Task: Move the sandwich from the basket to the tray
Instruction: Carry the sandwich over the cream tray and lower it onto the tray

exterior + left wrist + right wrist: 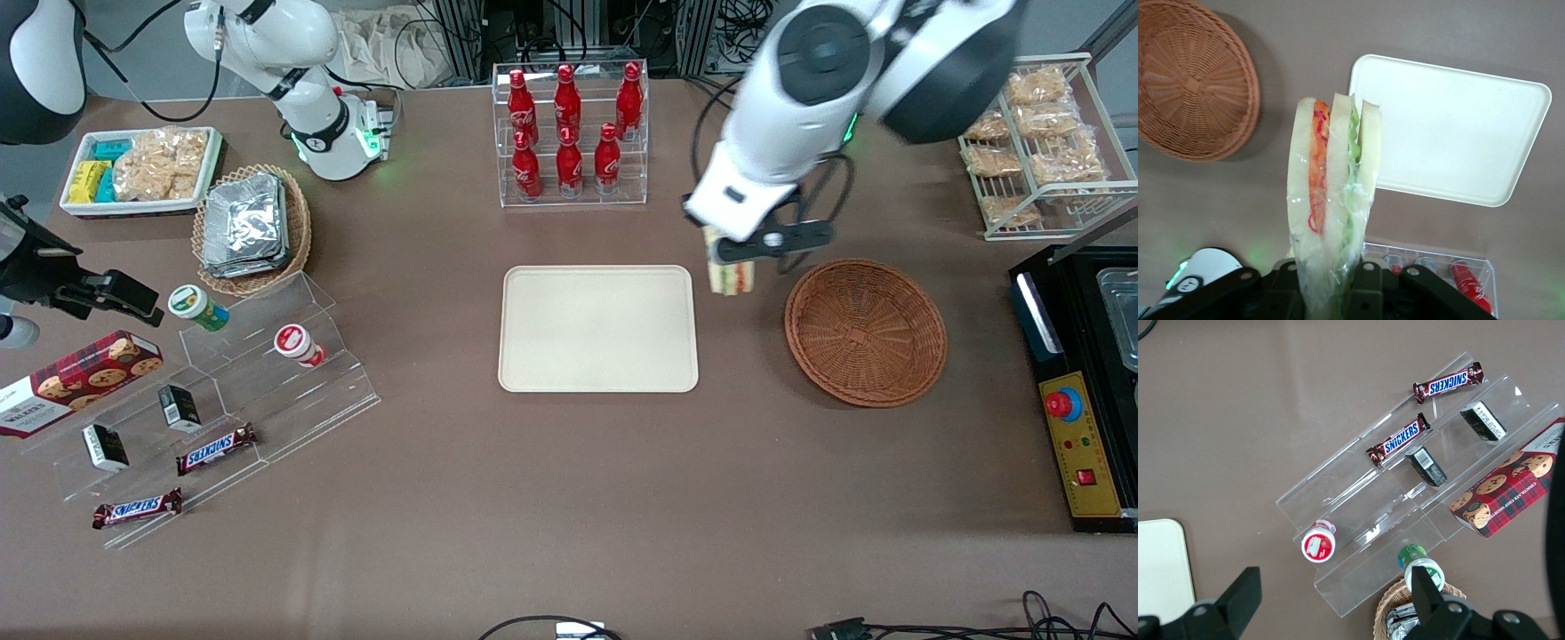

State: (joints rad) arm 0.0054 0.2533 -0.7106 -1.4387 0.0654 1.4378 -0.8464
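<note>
- The gripper (734, 252) covers the top of the sandwich (731, 277) in the front view.
- In the left wrist view, the picture's edge cuts off the basket (1191, 80) and the sandwich's held end.
- The arm hides part of the counter (569, 498) near the bottle rack (571, 133).

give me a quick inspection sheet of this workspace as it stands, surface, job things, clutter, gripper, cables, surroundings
surface: brown table, no spills seen
sandwich: wrapped, held upright in the air between basket and tray
basket: bare woven bottom
tray: nothing on it
clutter: cola bottle rack, foil packets basket, snack tray, acrylic steps with Snickers bars, cups and a cookie box, all apart from the tray
gripper: shut on the sandwich, above the table beside the tray's edge
cables: loops at the table edge nearest the front camera
surroundings: wire rack of snack bags, control box toward the working arm's end
</note>
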